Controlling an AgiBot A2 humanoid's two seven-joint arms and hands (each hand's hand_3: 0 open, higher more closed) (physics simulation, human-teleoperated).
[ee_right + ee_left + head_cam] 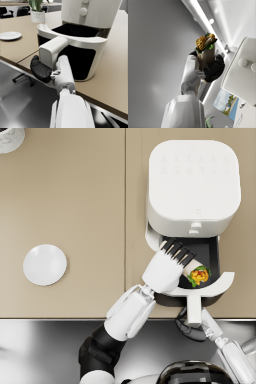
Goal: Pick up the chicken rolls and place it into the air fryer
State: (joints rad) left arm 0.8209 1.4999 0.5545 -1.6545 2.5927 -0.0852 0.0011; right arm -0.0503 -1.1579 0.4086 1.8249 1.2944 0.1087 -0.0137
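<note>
1. Table (65, 203): tan top, filling most of the head view; a seam runs up it just left of the fryer.
2. Fryer (192, 180): white body, far right of the table. Its dark drawer (209, 255) is pulled out toward the robot, and the white drawer handle (194, 310) sticks out past the table edge.
3. Left hand (172, 259): reaches over the open drawer, dark fingers wrapped round the roll. The left wrist view shows the grip plainly, closed on the wrapped lower part.
4. Right hand (41, 70): curled round the drawer handle, gripping it from below the table edge.
5. Plate (44, 264): white, round, left side of the table, well apart from the fryer.
6. Roll (198, 275): in the left hand, inside the drawer opening, filling end pointing right. Cannot tell whether it touches the drawer floor.
7. Plant pot (38, 15): white, on the table beyond the fryer, seen in the right wrist view.
</note>
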